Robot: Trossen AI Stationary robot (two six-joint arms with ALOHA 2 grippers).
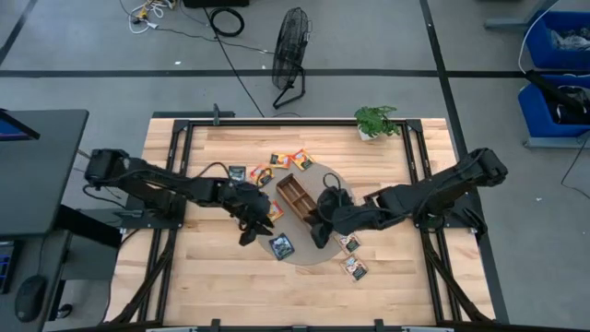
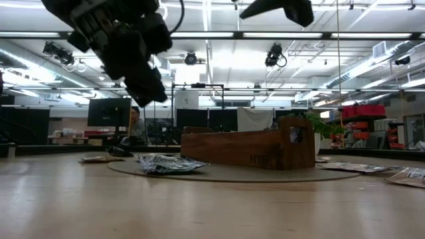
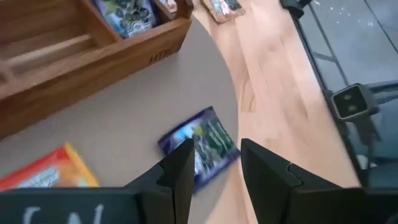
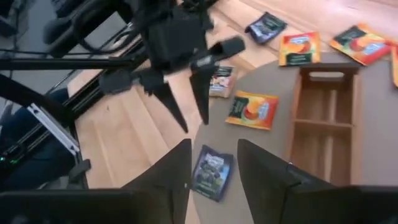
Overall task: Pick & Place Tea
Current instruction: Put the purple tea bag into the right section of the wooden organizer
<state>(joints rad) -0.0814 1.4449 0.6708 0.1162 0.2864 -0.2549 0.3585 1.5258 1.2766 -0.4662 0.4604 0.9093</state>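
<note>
Hovering, left end effector (image 1: 247,231): above the near left edge of the round mat (image 1: 304,256), fingers (image 3: 180,177) parted with an empty gap, nothing gripped.
Hovering, right end effector (image 1: 319,232): above the mat beside the near end of the tray, fingers (image 4: 177,171) likewise apart and holding nothing.
Tray (image 1: 297,196): long wooden compartment tray lying on the mat, set diagonally; the left wrist view shows one dark sachet (image 3: 129,12) inside a compartment at one end.
Dark blue sachet (image 1: 281,245): flat on the mat's near left part, just below both end effectors; seen between the fingers in both wrist views.
Orange sachets (image 1: 297,160): several lying on the tabletop (image 1: 203,277) beyond the tray's far end; one more (image 4: 252,110) on the mat beside the tray.
Dark sachet at far left (image 1: 237,172): on the bare tabletop, apart from the mat.
Pale sachets (image 1: 354,268): two lying near the mat's right near edge, one (image 1: 348,243) close to the rim.
Plant (image 1: 376,121): small potted plant at the far right corner of the tabletop.
Floor fan (image 1: 292,51): standing on the floor beyond the tabletop.
</note>
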